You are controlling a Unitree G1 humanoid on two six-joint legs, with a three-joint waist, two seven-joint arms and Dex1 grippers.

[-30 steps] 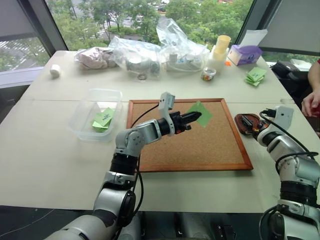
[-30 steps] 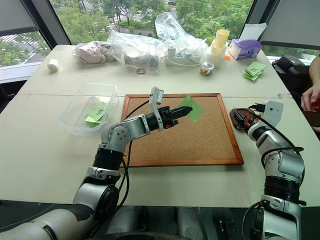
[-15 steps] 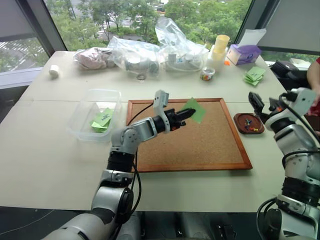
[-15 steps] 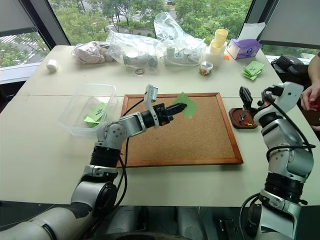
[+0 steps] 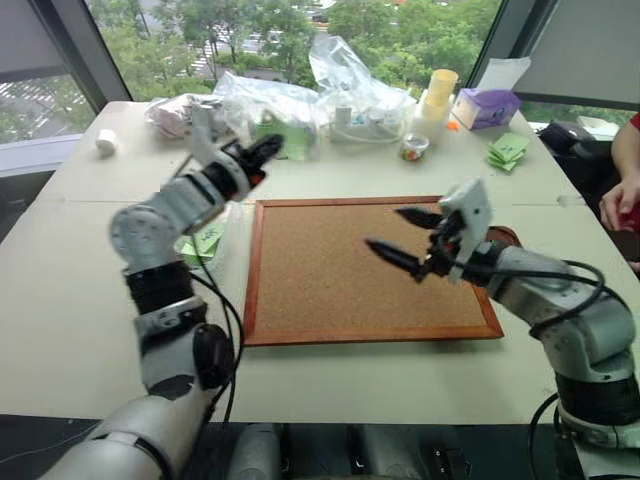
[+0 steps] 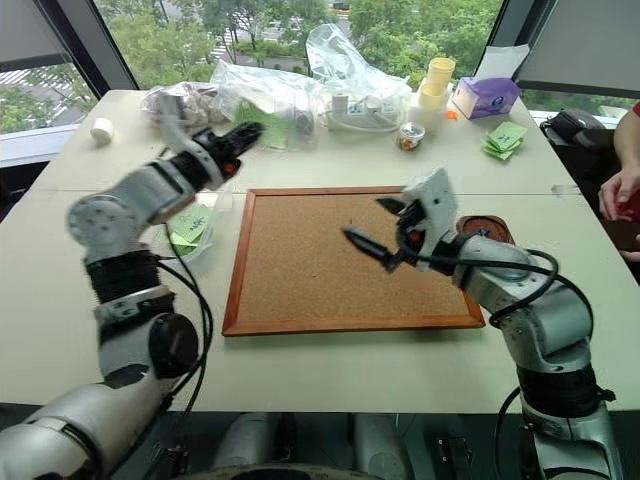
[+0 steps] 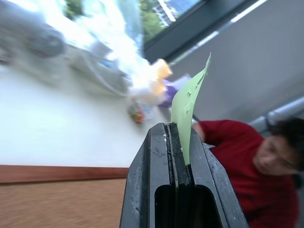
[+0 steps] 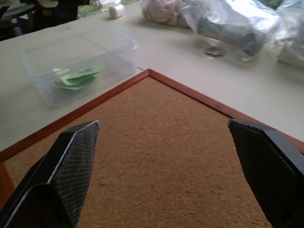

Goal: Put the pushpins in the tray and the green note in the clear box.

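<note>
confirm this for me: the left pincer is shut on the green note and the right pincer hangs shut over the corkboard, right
Not quite. The right pincer hangs open, not shut, over the corkboard; the right wrist view shows its fingers far apart. The left pincer is indeed shut on the green note.

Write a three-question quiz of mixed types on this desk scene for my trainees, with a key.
1. True or false: the left gripper is shut on a green note.
2. Over what does the open right gripper hang? A) clear box B) corkboard C) tray
3. Fill in: green notes already lie in the clear ____.

Key:
1. True.
2. B, the corkboard.
3. box; the notes lie inside it.
</note>
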